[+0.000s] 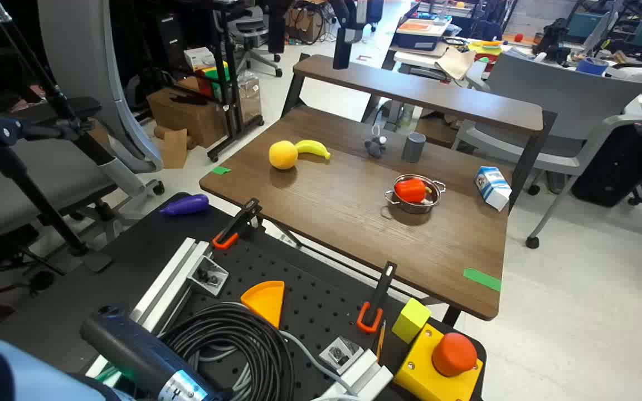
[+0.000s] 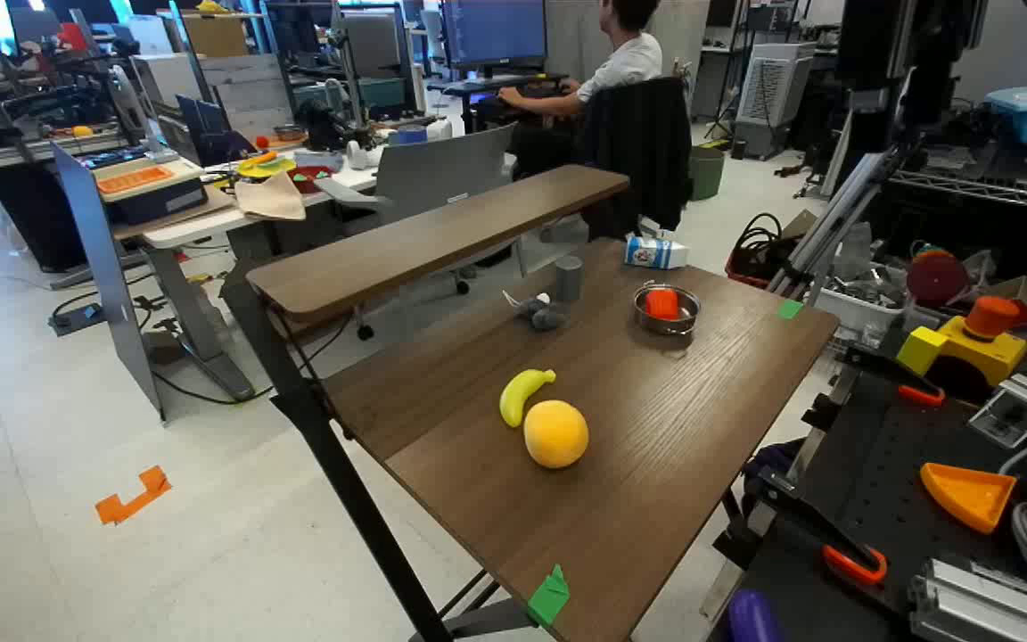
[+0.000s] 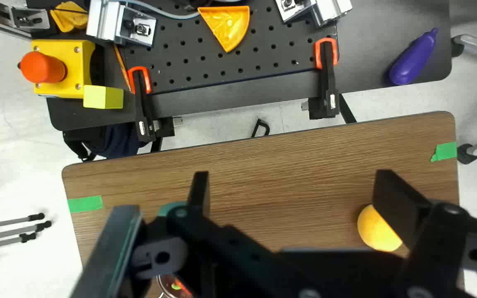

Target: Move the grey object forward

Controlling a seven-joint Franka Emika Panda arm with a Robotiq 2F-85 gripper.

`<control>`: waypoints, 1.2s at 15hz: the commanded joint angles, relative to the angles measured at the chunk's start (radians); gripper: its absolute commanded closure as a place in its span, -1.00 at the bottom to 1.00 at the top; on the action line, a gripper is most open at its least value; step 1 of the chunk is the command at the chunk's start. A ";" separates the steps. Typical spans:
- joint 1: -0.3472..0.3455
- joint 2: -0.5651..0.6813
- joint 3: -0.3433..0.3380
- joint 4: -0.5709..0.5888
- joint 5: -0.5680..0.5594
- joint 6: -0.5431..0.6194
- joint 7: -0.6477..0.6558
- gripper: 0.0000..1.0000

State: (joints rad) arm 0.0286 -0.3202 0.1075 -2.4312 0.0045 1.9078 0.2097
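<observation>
The gripper (image 3: 292, 182) hangs above the brown table (image 1: 349, 189), pointing down, its jaws spread wide apart. On the table, the grey cylinder (image 1: 413, 147) stands upright near the side with the raised shelf (image 1: 421, 96). Along the table's opposite side runs a black bench (image 3: 371, 54); past its shelf side is a grey chair (image 1: 555, 97). Beyond the table, in an exterior view, sits a person (image 2: 638, 58).

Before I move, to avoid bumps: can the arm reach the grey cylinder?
Likely yes: the tool is open and no neighbour touches the grey cylinder, though the shelf might crowd the approach.
</observation>
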 commanded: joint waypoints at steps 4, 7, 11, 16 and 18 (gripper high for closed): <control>0.005 0.000 -0.005 0.002 -0.002 -0.001 0.001 -1.00; 0.005 0.000 -0.005 0.002 -0.002 -0.001 0.001 -1.00; 0.005 0.000 -0.005 0.002 -0.002 -0.001 0.001 -1.00; -0.007 0.043 -0.039 0.033 0.063 0.043 0.010 -1.00; -0.017 0.072 -0.065 0.050 0.110 0.074 0.011 -1.00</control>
State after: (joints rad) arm 0.0264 -0.3028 0.0757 -2.4243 0.0475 1.9474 0.2173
